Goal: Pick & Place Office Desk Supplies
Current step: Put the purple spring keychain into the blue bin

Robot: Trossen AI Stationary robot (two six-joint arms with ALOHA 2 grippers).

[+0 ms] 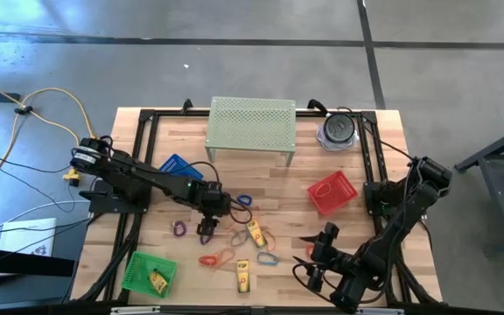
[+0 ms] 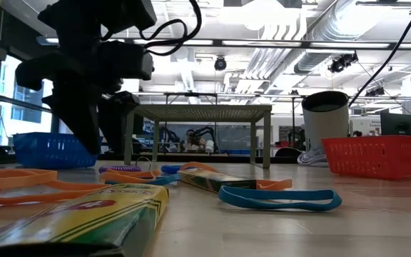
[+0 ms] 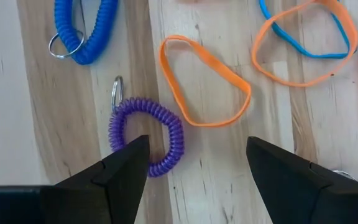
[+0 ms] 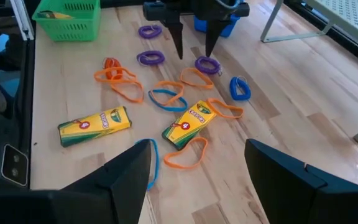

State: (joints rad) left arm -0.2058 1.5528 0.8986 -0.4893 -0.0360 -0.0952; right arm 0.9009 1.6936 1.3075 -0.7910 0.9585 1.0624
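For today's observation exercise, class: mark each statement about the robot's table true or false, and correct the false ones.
1. The left hand hangs open above a purple coil. True.
2. The green basket holds a yellow crayon box. True.
3. The right hand grips an orange band. False: it is open and holds nothing.
4. The red basket stands under the pale green stand. False: it sits apart from it, nearer the right arm.
5. Two crayon boxes lie loose on the table. True.
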